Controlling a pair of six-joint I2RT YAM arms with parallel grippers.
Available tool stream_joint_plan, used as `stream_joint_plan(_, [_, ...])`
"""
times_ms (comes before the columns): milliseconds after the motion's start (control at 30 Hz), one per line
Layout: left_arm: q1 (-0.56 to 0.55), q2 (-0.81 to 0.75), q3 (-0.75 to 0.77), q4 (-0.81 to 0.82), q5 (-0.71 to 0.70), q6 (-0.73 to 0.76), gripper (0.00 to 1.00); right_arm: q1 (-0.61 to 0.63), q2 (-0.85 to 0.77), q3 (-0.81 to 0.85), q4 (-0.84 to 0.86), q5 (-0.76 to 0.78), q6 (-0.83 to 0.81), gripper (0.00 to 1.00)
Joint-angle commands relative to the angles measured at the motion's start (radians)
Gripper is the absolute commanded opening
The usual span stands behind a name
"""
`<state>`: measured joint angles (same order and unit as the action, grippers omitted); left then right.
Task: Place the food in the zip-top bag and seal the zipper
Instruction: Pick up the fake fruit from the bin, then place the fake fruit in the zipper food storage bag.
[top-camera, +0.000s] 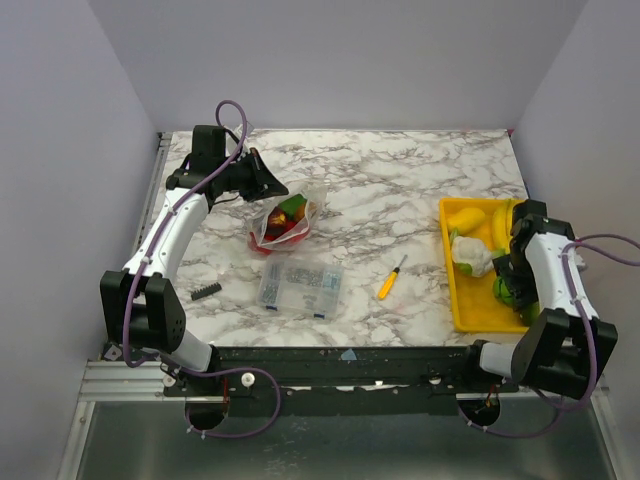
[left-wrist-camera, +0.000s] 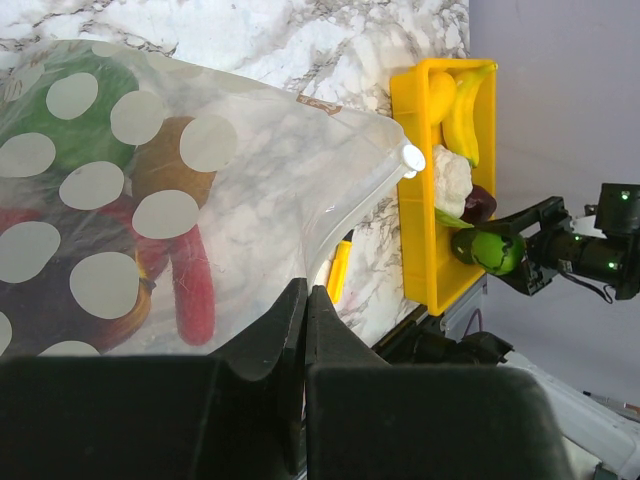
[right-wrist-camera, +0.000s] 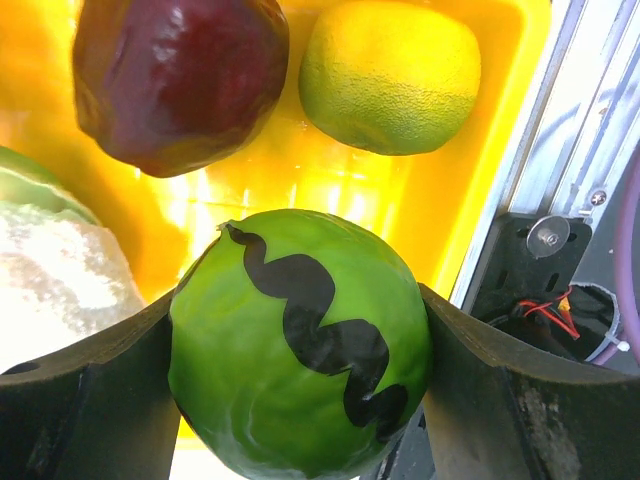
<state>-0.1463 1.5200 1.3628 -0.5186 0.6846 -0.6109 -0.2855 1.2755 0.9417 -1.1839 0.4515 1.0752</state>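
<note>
Zip-top bag (top-camera: 285, 222) lies left of the table's (top-camera: 400, 190) middle, already loaded with red, green and brown toy pieces. The left gripper (left-wrist-camera: 305, 300) is pressed together on its edge by the zipper (left-wrist-camera: 350, 215), apparently so the mouth stands lifted for loading. Well apart, over the yellow tray (top-camera: 449, 270), the right gripper (left-wrist-camera: 503, 250) is spread wide around a green striped fruit (right-wrist-camera: 300, 350). Both fingers touch its sides; it is likely the next piece to go in.

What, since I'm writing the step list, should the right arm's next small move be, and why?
Probably lift straight up. The right gripper clamps the green striped fruit inside the yellow tray, near other food. The left gripper pinches the zip-top bag across the table, so the fruit must clear the tray wall first.
</note>
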Motion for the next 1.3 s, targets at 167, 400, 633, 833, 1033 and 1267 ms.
stream_joint_plan(167, [-0.006,-0.028,0.013,-0.005,0.000,0.010,0.00,-0.001,-0.118,0.112,-0.116,0.012,0.096,0.01])
stream_joint_plan(400, [-0.006,-0.026,0.013,-0.004,0.002,0.008,0.00,0.047,-0.265,0.195,0.056,-0.085,0.024,0.01])
stream_joint_plan(633, [-0.006,-0.037,0.012,0.001,-0.007,0.015,0.00,0.108,-0.377,0.101,0.433,-0.416,-0.132,0.01])
stream_joint_plan(833, [-0.076,-0.017,-0.027,0.054,-0.008,-0.048,0.00,0.236,-0.330,0.057,0.571,-0.477,-0.146,0.01])
stream_joint_plan(1033, [-0.217,-0.013,-0.084,0.178,-0.026,-0.204,0.00,0.612,-0.203,0.086,0.687,-0.278,-0.128,0.01])
stream_joint_plan(1267, [-0.277,-0.020,-0.138,0.256,-0.073,-0.298,0.00,0.812,-0.078,0.086,0.870,-0.251,-0.082,0.01])
